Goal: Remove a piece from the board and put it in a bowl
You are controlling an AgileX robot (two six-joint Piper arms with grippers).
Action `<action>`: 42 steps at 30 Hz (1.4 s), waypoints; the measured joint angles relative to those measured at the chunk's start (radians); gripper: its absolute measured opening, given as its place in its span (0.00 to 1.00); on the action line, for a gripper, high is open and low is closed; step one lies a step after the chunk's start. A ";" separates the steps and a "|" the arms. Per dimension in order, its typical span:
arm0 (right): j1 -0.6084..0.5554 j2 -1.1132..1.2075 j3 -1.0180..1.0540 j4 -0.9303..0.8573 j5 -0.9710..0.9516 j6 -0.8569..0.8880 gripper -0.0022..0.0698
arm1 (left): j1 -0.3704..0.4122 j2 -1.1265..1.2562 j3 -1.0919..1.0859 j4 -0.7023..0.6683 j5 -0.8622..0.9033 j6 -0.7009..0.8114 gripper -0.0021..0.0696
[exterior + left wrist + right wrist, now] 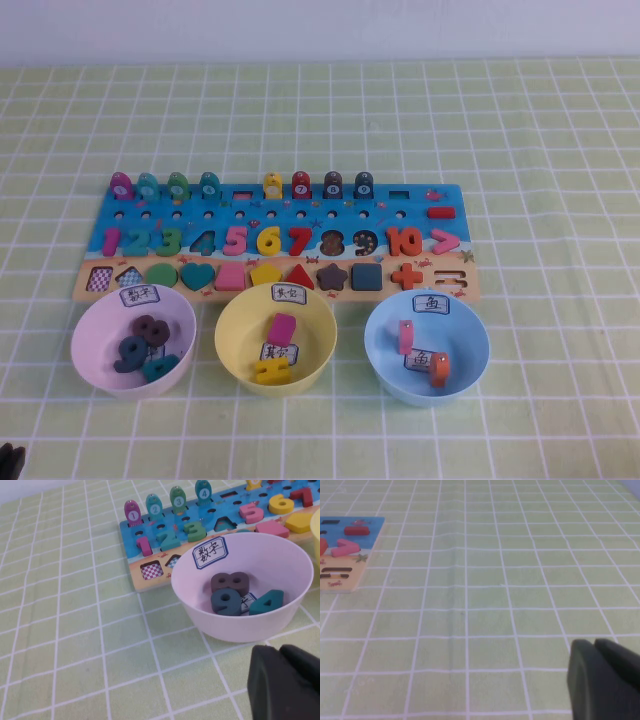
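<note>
Mostly green grid tablecloth (540,130) (white wall (320,25) behind).

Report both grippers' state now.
Left gripper: jaws shut, holding nothing, parked near the lilac bowl.
Right gripper: jaws shut, empty, over bare tablecloth.

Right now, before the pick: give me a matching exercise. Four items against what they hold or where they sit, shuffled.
Items
1. lilac bowl
2. yellow bowl
3. light blue bowl
4. magenta piece

Matches
A. holds a pink block and an orange block
B. stands at the left end of the board's back row
C. holds dark number pieces
D. holds a pink tile and a yellow piece

Pairs: 1-C, 2-D, 3-A, 4-B

Left gripper: shut, near the lilac bowl. Right gripper: shut, over bare tablecloth past the board's right end.
</note>
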 joint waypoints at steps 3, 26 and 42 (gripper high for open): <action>0.000 0.000 0.000 0.000 0.000 0.000 0.01 | 0.000 0.000 0.000 0.004 0.000 0.000 0.02; 0.000 0.000 0.000 0.000 0.000 0.000 0.01 | 0.000 0.000 0.000 0.008 0.000 0.000 0.02; 0.000 0.000 0.000 0.000 0.000 0.000 0.01 | 0.000 0.000 0.000 -0.408 -0.267 -0.233 0.02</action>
